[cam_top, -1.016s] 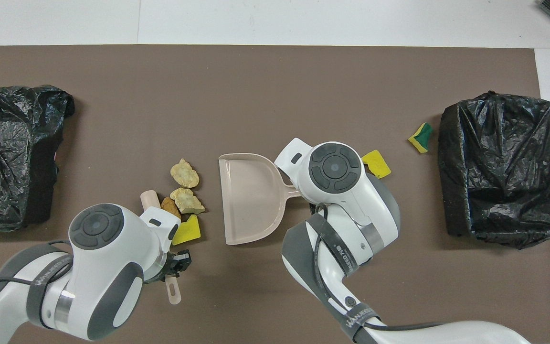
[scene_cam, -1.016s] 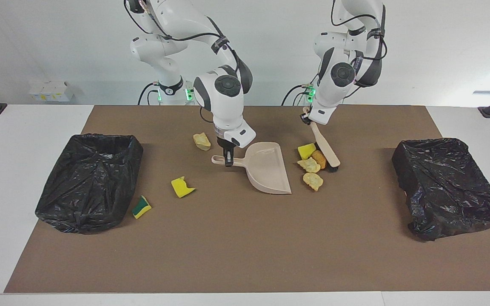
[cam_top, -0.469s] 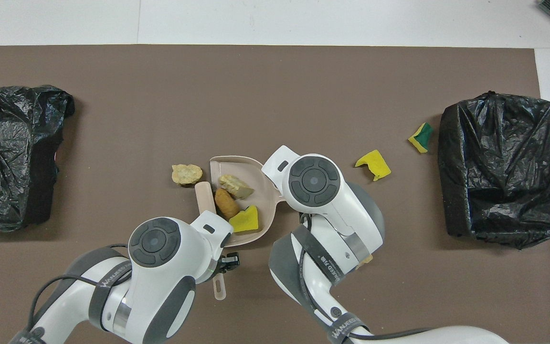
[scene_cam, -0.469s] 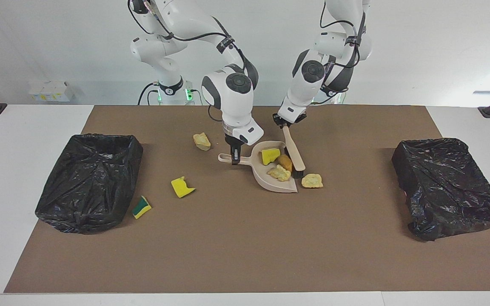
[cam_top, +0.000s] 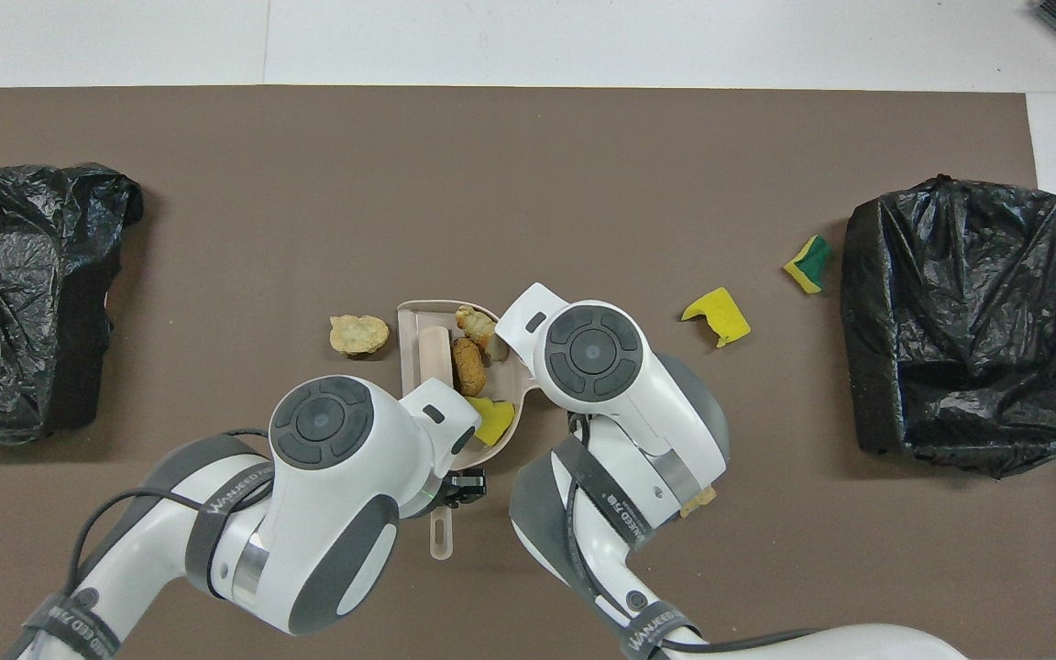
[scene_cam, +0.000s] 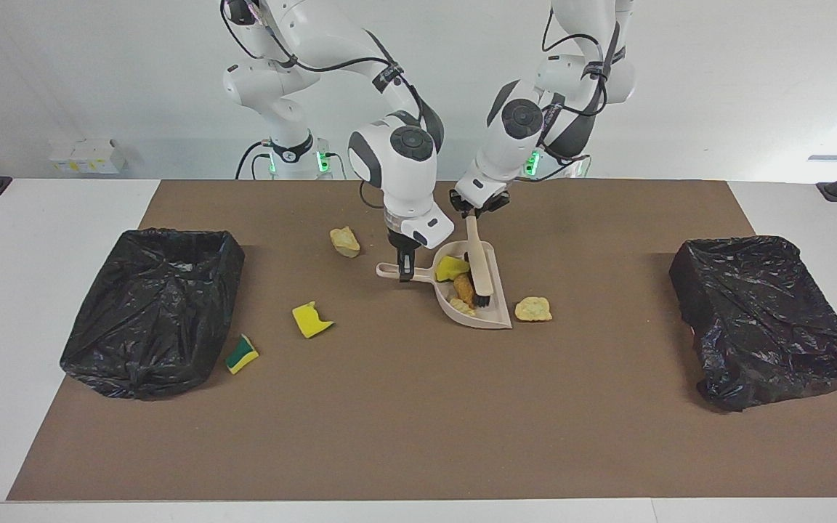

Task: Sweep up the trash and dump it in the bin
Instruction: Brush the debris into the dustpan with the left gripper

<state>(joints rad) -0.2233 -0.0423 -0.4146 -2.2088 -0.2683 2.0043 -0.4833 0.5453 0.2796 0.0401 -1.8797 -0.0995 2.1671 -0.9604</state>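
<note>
My right claw (scene_cam: 405, 267) was clamped on the handle of the dustpan (scene_cam: 500, 319). The pan sat flat on the brown mat (scene_cam: 418, 436), about midway between its two ends and closer to the edge by my bases than to the edge away from them. My left claw (scene_cam: 471, 213) was shut on the handle of the brush (scene_cam: 478, 267), and the bristle end reached down into the pan.

Three pieces of the trash lay in the pan: a yellow chunk (scene_cam: 450, 267), an orange-brown chunk (scene_cam: 464, 289) and a beige chunk (scene_cam: 460, 306). A second beige chunk (scene_cam: 533, 309) lay on the mat just beside the pan's open lip, toward the left arm's end. A pale chunk (scene_cam: 344, 241) lay near the edge by my bases. A yellow piece (scene_cam: 311, 319) and a yellow-and-green piece (scene_cam: 242, 354) lay toward the right arm's end, the latter just beside the bagged bin (scene_cam: 150, 312) there. The other bin (scene_cam: 767, 319) stood at the left arm's end.

I judged these scraps to be very light, soft and springy. They would probably roll or bounce off the bristles, not slide, and could tip out of a tilted pan. I would not pinch them. I would push them low with the brush and carry the pan level by its stiff handle.
</note>
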